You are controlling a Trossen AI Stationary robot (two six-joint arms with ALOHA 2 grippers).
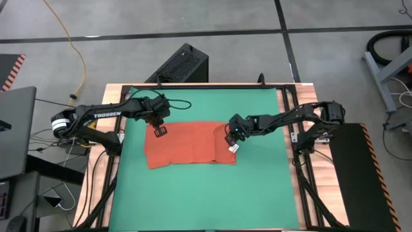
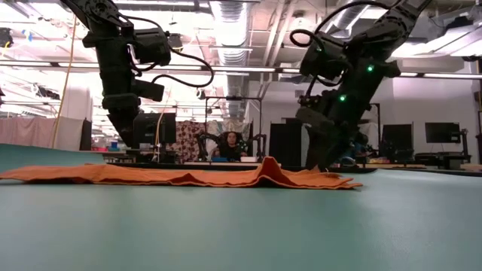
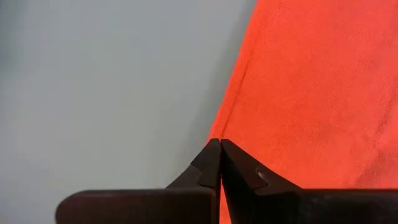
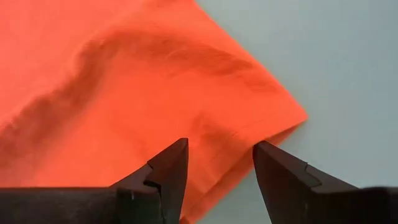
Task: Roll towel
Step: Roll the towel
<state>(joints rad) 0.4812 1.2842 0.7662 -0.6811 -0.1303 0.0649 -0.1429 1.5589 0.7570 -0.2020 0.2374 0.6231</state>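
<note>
Orange-red towel [image 1: 188, 144] lies spread flat on the green mat [image 1: 199, 193] covering the table, roughly mid-mat and nearer the far edge. A small white tag [image 1: 232, 148] shows at its right edge, by the near right corner. In the low view the cloth [image 2: 181, 175] is mostly flat, w/ one raised fold near its right end.

Left gripper [image 1: 159, 131] sits at the towel's far left corner; the left wrist view shows its two dark fingers [image 3: 208, 165] pressed together, tips meeting right at the cloth's edge — can't tell if any fabric is pinched between them.

Right gripper [image 1: 230, 137] is over the towel's right edge, just above the tag. In the right wrist view its fingers [image 4: 169, 167] stand apart, straddling a rumpled corner of the cloth [image 4: 137, 93] — not closed on it.
</note>
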